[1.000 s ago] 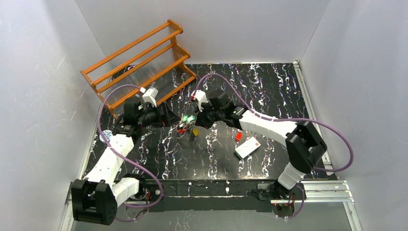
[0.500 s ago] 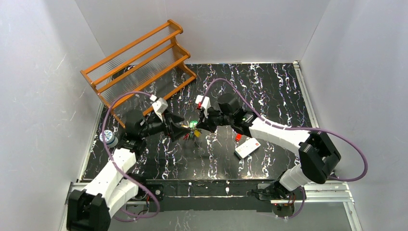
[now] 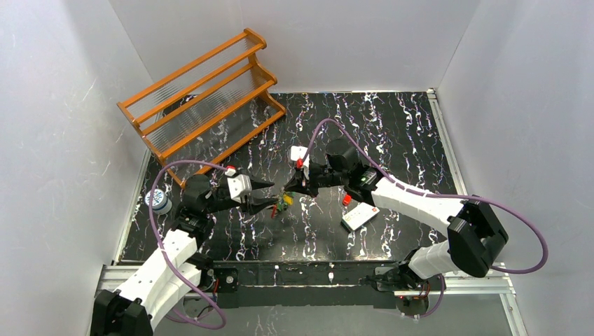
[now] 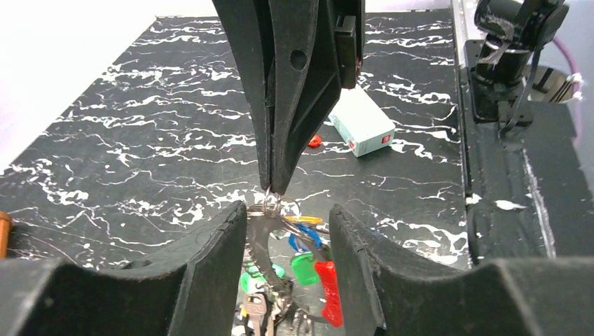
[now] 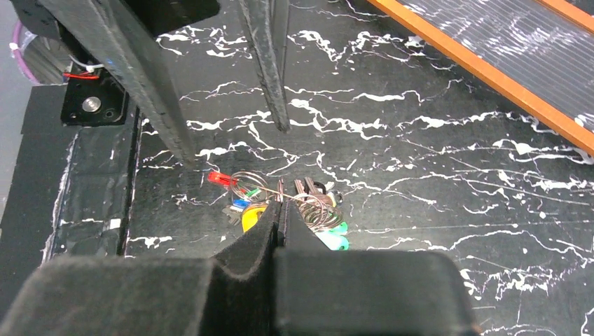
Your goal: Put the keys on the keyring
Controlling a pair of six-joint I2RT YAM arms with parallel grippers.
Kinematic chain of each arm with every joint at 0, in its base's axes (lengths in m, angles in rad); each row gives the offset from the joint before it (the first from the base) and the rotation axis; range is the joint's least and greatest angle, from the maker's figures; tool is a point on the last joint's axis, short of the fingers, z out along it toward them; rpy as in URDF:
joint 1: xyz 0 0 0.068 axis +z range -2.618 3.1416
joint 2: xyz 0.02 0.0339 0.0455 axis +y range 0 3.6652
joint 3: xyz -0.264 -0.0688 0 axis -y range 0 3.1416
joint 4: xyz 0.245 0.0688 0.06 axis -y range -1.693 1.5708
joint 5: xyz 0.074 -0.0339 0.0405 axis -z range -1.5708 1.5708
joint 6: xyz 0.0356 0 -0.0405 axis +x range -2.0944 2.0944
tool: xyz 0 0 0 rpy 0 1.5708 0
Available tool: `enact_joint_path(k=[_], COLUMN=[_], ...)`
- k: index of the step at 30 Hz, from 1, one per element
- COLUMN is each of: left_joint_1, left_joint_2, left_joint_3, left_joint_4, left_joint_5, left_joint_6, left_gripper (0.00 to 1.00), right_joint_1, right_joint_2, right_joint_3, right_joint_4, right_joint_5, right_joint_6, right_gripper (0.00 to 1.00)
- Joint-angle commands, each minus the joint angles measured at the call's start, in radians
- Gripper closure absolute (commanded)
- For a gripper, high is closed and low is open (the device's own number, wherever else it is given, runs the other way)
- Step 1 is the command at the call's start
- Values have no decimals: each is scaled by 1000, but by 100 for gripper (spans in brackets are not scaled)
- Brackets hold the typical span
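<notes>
Keys: multicoloured cluster on keyring

White-shelled arms with black joints and looping purple cables.

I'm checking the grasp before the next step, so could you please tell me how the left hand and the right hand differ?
The right hand is shut, pinching the keyring; the left hand is open and grips nothing. The right hand points slightly down at the ring, while the left hand lies low, straddling the keys. Both meet at the same bunch.
</notes>
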Motion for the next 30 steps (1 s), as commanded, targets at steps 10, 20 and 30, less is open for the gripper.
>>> enact_joint_path(k=[10, 20, 30], left_joint_1=[-7, -33, -49], left_joint_2=[37, 67, 95], left_joint_3=[30, 42, 56], left_joint_4=[-80, -82, -82], left_joint_5=[-4, 10, 2], left_joint_6=[135, 124, 108], left_gripper=[66, 70, 81], right_joint_1=[-3, -3, 2], right_joint_2=[-3, 20, 27], right_joint_3=[18, 35, 43], right_joint_4=[61, 57, 56], right_joint_5=[-179, -200, -208], right_joint_6=[-52, -28, -13], right_gripper=[99, 99, 99])
